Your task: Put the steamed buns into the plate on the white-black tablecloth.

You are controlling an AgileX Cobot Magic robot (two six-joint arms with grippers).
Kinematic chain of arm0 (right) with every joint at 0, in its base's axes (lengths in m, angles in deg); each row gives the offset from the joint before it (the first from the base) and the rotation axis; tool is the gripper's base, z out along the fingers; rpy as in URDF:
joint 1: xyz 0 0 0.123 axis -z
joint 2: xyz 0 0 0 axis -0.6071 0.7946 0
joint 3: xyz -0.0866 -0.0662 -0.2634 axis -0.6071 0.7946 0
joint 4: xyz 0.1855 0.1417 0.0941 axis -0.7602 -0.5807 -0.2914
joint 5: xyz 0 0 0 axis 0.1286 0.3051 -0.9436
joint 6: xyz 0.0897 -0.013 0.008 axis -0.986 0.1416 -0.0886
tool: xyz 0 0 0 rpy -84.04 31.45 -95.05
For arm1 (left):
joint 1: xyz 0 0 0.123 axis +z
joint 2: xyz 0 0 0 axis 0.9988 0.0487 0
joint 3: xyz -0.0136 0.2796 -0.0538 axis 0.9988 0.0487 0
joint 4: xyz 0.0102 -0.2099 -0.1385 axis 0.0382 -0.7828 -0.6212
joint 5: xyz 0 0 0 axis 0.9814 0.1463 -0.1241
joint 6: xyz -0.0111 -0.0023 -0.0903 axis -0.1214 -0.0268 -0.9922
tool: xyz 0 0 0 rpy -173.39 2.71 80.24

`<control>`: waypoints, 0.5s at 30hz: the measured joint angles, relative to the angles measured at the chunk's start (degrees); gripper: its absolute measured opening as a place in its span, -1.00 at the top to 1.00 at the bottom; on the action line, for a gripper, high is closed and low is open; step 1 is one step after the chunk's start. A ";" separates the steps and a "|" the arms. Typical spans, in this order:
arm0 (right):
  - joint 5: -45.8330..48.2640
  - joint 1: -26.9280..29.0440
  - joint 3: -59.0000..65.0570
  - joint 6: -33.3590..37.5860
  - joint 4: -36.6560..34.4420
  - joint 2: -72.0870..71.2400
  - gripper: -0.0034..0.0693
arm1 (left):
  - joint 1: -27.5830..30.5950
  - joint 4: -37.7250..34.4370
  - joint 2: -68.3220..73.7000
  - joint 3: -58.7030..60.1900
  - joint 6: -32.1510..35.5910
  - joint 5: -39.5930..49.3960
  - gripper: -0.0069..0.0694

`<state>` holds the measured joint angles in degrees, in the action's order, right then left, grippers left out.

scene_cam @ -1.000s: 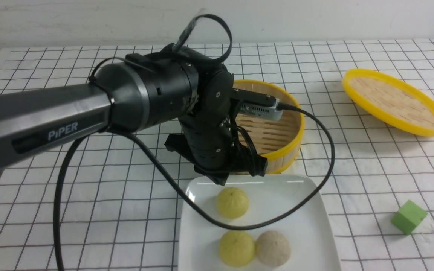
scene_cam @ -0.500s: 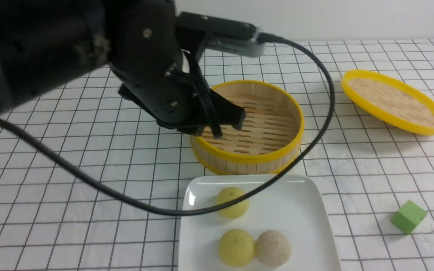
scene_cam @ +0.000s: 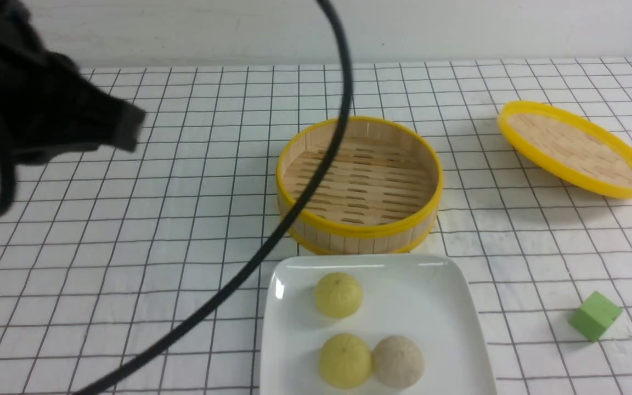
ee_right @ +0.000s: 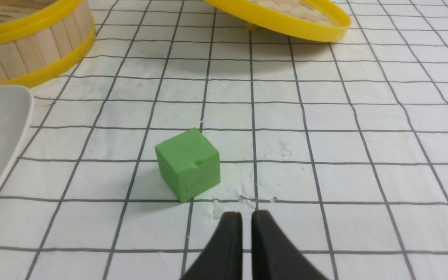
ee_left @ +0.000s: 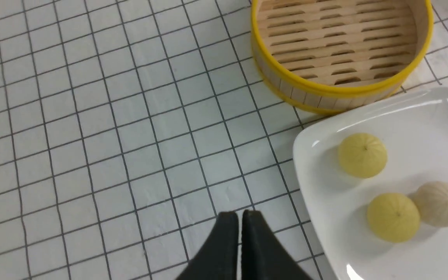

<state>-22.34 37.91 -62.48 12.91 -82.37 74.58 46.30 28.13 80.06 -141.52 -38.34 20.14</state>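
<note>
All three steamed buns (scene_cam: 338, 295) lie inside the plate (scene_cam: 458, 307), which sits on the white-black tablecloth (scene_cam: 184, 219). One yellow bun is near the plate's far edge, and a second yellow bun touches the beige bun (scene_cam: 398, 362) at the plate's near edge. We judge the task as finished, since no bun is outside the plate.

Just behind the plate the steamer basket (scene_cam: 360, 227) is empty; we see only its bare slats. Its lid (scene_cam: 574, 148) lies well to the right of the plate and seems tilted, probably put aside to give access to the basket. The green cube (scene_cam: 595, 316) stands right of the plate, apart from it.

The left end effector (ee_left: 240, 213) hangs above the cloth to the left of the plate, its jaws almost together and holding nothing. The right end effector (ee_right: 246, 214) is low near the cube, on the plate's right side, also narrow and empty.
</note>
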 joint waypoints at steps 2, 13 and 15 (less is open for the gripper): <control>0.00 0.50 0.00 0.00 0.00 0.00 0.72 | 0.00 0.02 -4.65 4.23 -1.90 0.00 0.71; 0.00 0.70 0.00 0.00 0.00 0.00 0.69 | 0.00 -6.15 -29.01 37.18 -12.24 -17.01 0.75; 0.00 0.70 0.00 0.00 0.00 0.00 0.68 | 0.00 -6.87 -32.32 42.75 -14.63 -22.97 0.77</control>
<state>-22.34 38.61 -62.48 12.91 -82.37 74.58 46.30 21.26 47.74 -98.77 -52.97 -2.82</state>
